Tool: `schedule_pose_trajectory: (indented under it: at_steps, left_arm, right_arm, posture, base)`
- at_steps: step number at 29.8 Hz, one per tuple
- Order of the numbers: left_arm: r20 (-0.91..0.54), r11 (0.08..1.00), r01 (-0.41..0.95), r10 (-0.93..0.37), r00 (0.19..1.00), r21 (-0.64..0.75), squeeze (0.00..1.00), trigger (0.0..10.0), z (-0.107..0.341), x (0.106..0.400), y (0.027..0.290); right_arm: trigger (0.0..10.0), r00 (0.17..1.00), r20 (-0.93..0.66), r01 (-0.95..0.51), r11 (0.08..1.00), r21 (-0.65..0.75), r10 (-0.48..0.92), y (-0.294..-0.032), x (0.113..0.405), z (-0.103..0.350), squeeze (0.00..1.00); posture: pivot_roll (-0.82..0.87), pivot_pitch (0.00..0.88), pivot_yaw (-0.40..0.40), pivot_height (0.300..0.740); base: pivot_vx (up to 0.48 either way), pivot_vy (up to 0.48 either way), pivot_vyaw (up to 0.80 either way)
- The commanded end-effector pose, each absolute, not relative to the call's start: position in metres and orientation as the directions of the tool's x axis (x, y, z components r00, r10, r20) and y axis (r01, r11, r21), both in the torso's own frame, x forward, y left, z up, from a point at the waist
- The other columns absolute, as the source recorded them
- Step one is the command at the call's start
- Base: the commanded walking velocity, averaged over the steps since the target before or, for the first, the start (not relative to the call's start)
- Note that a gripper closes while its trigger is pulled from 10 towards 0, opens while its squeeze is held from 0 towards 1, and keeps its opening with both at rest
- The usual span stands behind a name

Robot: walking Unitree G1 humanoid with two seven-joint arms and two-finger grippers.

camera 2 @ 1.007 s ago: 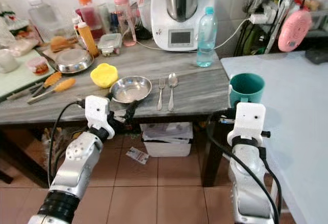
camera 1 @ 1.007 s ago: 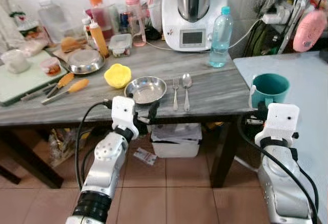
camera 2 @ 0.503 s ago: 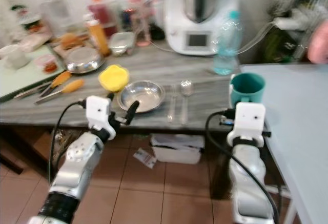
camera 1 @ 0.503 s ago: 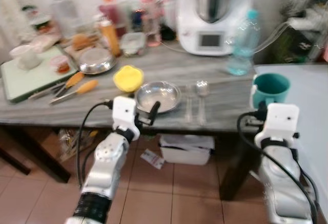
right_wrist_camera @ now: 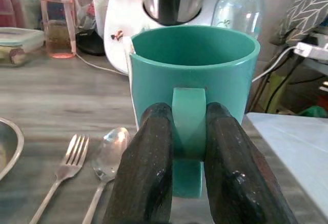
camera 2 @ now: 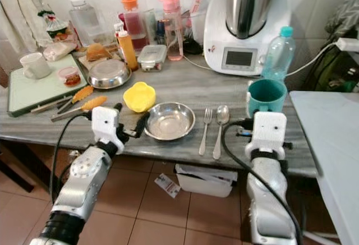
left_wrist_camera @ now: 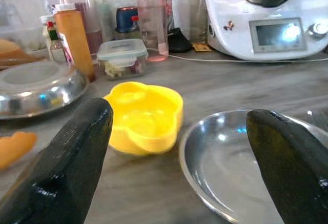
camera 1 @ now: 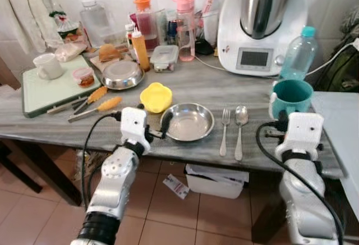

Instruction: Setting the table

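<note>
Camera panned left; right fingers (right_wrist_camera: 187, 183) still clamp mug (right_wrist_camera: 192, 75) handle.

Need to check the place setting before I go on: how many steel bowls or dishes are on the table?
2. One steel bowl sits at the front edge, beside the fork. The other steel dish is farther back, by the orange bottle. The clutter behind could hide more.

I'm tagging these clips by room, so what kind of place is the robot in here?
Most likely a home kitchen: a white food processor stands against a tiled wall, with sauce bottles to its left, and a fork and spoon on the grey wooden table.
</note>
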State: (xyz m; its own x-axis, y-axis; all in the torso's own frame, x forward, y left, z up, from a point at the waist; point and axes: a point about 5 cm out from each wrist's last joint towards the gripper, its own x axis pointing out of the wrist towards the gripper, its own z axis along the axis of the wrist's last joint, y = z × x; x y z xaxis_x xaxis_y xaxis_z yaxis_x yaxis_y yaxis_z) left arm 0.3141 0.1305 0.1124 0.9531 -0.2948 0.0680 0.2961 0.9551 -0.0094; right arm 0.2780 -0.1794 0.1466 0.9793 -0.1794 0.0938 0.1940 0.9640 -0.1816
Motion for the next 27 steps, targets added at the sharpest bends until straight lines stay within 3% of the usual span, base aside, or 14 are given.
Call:
schedule_pose_trajectory:
  at_steps: [1,18,27]
  left_arm:
    - [0.079,0.949,0.316,-0.314,0.946,-0.004,0.0,10.0,0.116,0.314,0.124]
    - [0.065,0.957,0.289,-0.29,0.955,0.022,0.0,10.0,0.113,0.308,0.137]
    - [0.075,0.944,0.318,-0.325,0.943,0.092,0.0,10.0,0.114,0.294,0.15]
  right_arm:
    - [10.0,0.974,0.134,0.206,0.958,-0.197,-0.182,-0.183,0.279,0.155,0.0]
    - [10.0,0.981,0.163,0.145,0.959,-0.242,-0.107,-0.171,0.276,0.158,0.0]
    - [10.0,0.983,0.16,0.133,0.96,-0.248,-0.095,-0.168,0.274,0.156,0.0]
  posture:
    - [-0.12,0.0,0.068,0.74]
    - [-0.12,0.0,0.066,0.74]
    - [-0.11,0.0,0.068,0.74]
  base:
    - [0.292,0.0,0.0]
    - [0.276,0.0,0.0]
    - [0.0,0.0,0.0]
